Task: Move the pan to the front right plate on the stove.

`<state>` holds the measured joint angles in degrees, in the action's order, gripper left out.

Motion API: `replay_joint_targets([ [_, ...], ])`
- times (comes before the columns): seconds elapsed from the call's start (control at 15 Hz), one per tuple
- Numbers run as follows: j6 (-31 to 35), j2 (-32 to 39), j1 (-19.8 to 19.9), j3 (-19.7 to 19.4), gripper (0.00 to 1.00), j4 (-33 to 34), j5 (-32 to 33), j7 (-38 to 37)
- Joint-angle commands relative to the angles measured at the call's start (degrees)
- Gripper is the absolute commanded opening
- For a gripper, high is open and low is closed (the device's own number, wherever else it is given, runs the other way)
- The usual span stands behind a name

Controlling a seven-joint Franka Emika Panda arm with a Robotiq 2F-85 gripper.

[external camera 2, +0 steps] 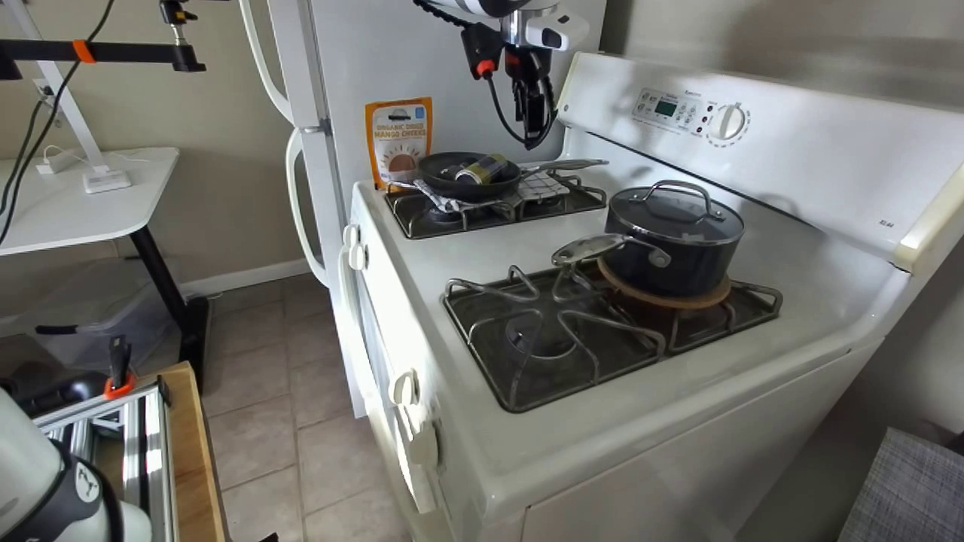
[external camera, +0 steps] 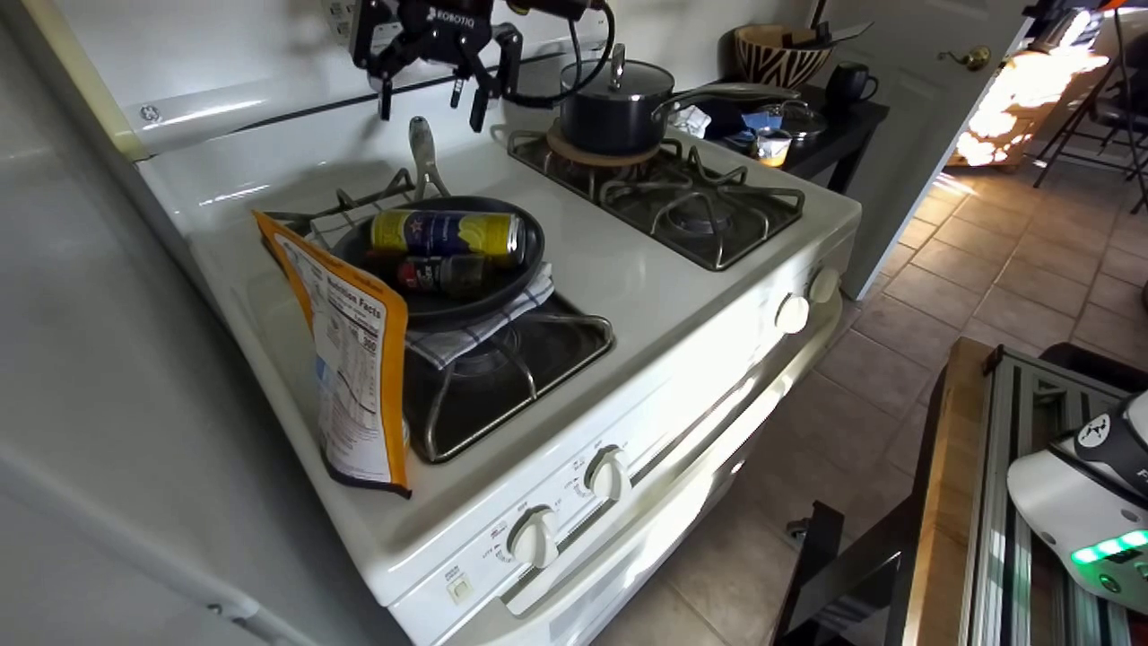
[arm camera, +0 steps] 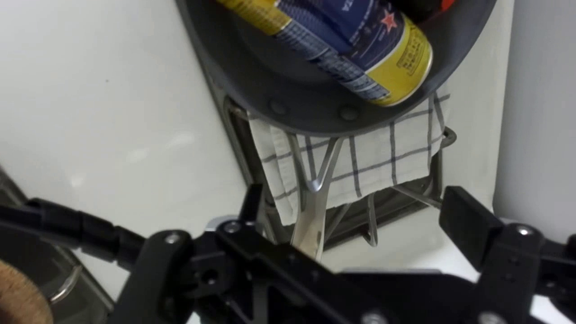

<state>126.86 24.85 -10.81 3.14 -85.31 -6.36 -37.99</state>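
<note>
Though unclear, four grates [external camera 2: 614, 327]; one pan [external camera: 475, 308].

Blown out by sunlight past the white panelled door [external camera: 928, 117], with glare on the glossy white stove [external camera: 623, 278], in an exterior view. Shadowed along the matte beige wall [external camera 2: 768, 41] in an exterior view; glare-flecked in the wrist view.
</note>
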Motion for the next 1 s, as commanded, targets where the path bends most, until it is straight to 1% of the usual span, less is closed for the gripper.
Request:
replay_joint_targets([
  [0.0,-2.9,6.0,-1.9,-0.8,1.00,5.1,0.9,-3.7],
  [0.2,-2.3,7.2,-1.9,-1.4,1.00,5.4,0.7,-4.4],
  [0.47,-3.1,7.4,-2.2,-2.8,1.00,7.1,2.7,-3.8],
  [0.93,-9.5,11.3,-3.7,-3.0,1.00,12.9,6.0,-3.8],
])
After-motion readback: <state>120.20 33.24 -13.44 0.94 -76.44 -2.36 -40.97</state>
